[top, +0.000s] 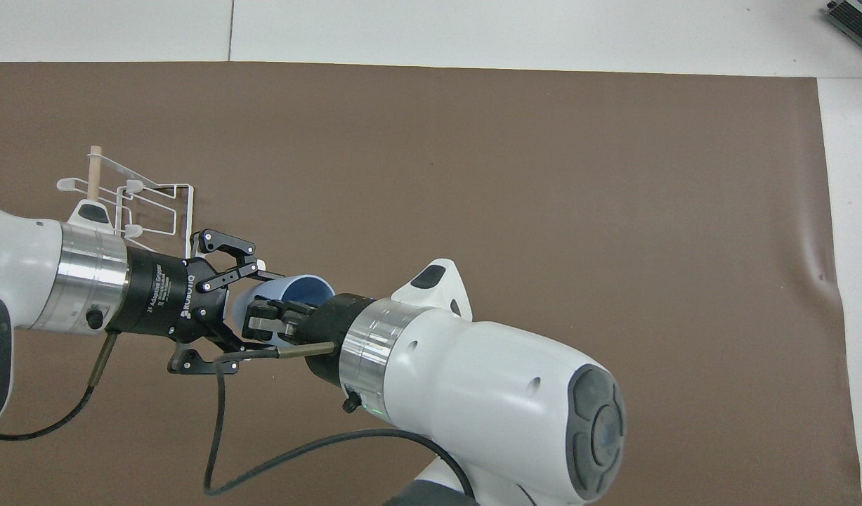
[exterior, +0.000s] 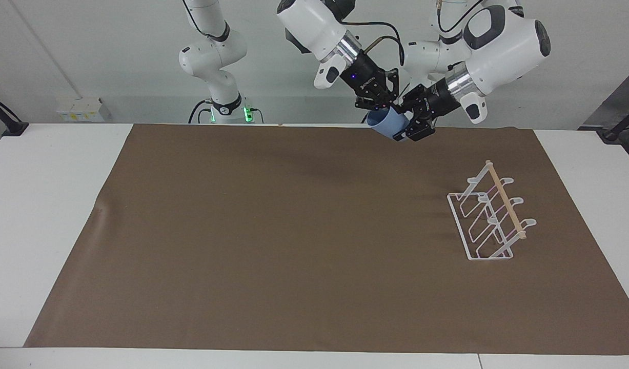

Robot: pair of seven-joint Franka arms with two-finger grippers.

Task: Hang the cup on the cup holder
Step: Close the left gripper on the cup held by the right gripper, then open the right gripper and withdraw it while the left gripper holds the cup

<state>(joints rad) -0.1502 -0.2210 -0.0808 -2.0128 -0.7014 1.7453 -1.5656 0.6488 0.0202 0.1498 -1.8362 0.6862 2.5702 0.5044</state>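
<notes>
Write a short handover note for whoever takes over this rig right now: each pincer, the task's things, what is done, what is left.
Right pincer: shut on the cup, held in the air near the robots' edge of the brown mat.
Left pincer: closed on the cup's base end.
Cup holder: on the mat toward the left arm's end, nothing hanging on it.
Done: cup lifted, both pincers on it.
Left: right lets go, left hangs the cup on a prong.
</notes>
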